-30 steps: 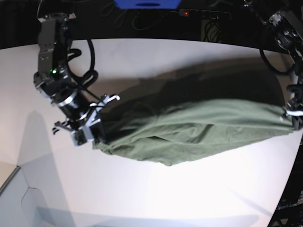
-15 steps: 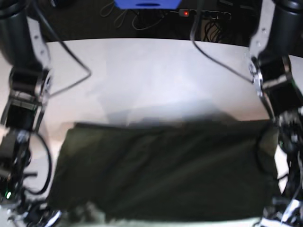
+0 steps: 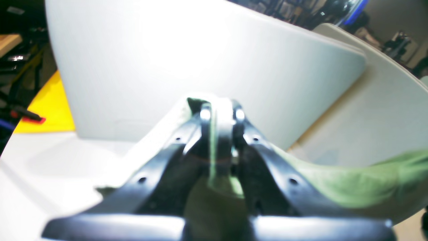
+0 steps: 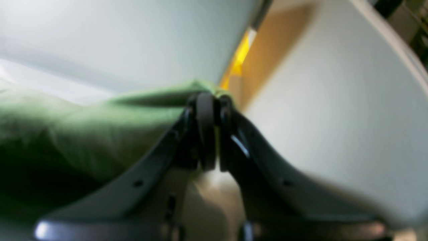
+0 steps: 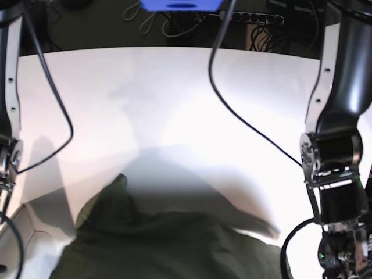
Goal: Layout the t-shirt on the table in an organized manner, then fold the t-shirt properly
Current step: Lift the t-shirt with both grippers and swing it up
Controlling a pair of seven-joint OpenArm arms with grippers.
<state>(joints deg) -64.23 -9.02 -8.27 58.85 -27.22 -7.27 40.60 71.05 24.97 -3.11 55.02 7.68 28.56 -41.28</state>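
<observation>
The olive-green t-shirt [image 5: 168, 244] is hanging low in the base view, filling the bottom of the frame from the lower left to about the lower right, with 1 bump of cloth rising at the left part. It is looking dark there and is casting a wide grey shadow on the white table [image 5: 174, 93] behind it. The cloth is seeming lifted off the table rather than lying flat, but the blur is not letting me be sure.

In the left wrist view, the left gripper [image 3: 219, 115] is closing its 2 black fingers [image 3: 204, 115] tightly on a thin edge of the t-shirt [image 3: 351, 180], and the green cloth is running away to the lower right of the frame. In the right wrist view, the right gripper [image 4: 210, 103] is also pinching narrow on a corner of the t-shirt [image 4: 83, 140], and the cloth is spreading to the left and lower left.

In the base view, the 2 arms are standing at the left and right borders, and black cables [image 5: 232, 110] are crossing above the table. Both gripper tips are lying below the bottom border there.
</observation>
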